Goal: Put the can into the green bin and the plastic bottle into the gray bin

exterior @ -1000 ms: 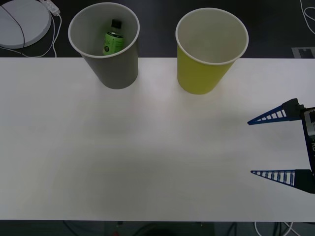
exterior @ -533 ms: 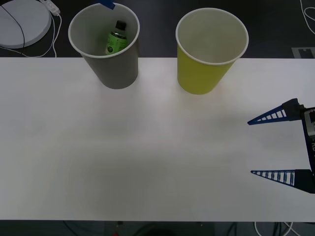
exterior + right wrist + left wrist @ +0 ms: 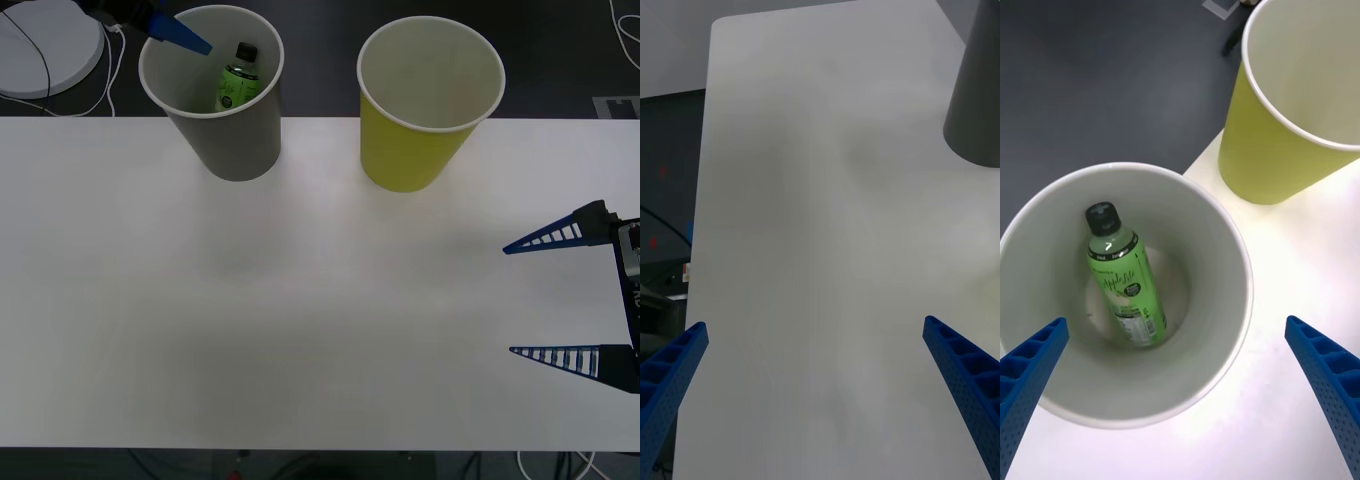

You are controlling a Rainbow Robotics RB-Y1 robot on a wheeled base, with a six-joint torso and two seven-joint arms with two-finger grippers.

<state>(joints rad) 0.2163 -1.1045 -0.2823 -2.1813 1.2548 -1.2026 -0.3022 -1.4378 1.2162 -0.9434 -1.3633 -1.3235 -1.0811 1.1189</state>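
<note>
Table [image 3: 300,300]: white, spanning the front view from left to right.

Gray bin [image 3: 220,100]: stood upright at the far edge of the table, upper left of the front view. Its white rim and pale inside showed from above in the left wrist view [image 3: 1202,247].

Plastic bottle [image 3: 236,82]: lay inside the gray bin, leaning against the inner wall with its black cap uppermost. In the left wrist view [image 3: 1124,289] the label faced up and the base rested on the bin's floor.

Green bin [image 3: 420,110]: stood upright at the far edge of the table, upper centre-right of the front view, apart from the gray bin. What could be seen of its white inside held nothing.

Left gripper [image 3: 1180,397]: hung above the gray bin's mouth, jaws spread wide, gripping nothing; one blue finger [image 3: 180,35] crossed the bin's rim at the upper left of the front view.

Right gripper [image 3: 553,297]: at the right edge of the front view, high over bare table, jaws wide apart and empty, well apart from both bins.

Round white object [image 3: 45,45]: upper left corner, with a cable, off the table.
</note>
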